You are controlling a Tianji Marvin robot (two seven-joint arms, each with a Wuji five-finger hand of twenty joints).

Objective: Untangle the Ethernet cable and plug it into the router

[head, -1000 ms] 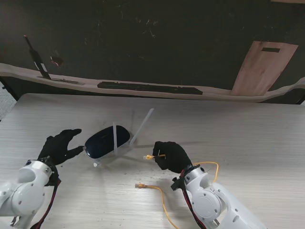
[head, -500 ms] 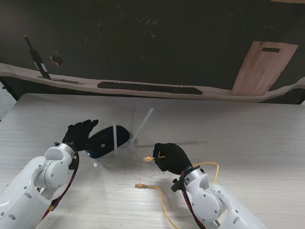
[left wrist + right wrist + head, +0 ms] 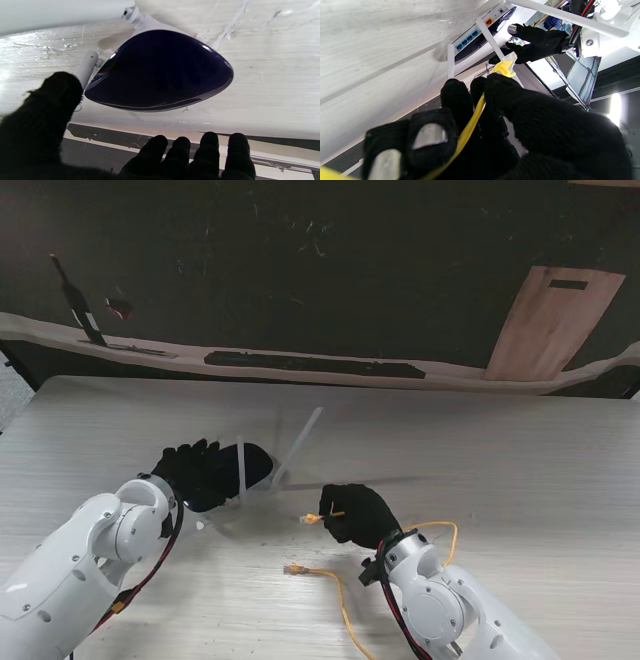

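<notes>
Left robot hand over the router, right robot hand holding the cable plug.

On the left-centre of the stand view, the left robot hand lies over the dark router with fingers spread wide, gripping nothing. The router's white antennas stand up on the bench. At centre, the right robot hand pinches the yellow Ethernet cable near its plug; the other plug rests lower on the bench.

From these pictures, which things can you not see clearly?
- Router: stand view, left hand covers most of it; contact unclear.
- Router ports: hidden in the left wrist view.
- Ethernet cable: cut off at the stand view's edge.
- Plug in right hand: latch too small.
</notes>
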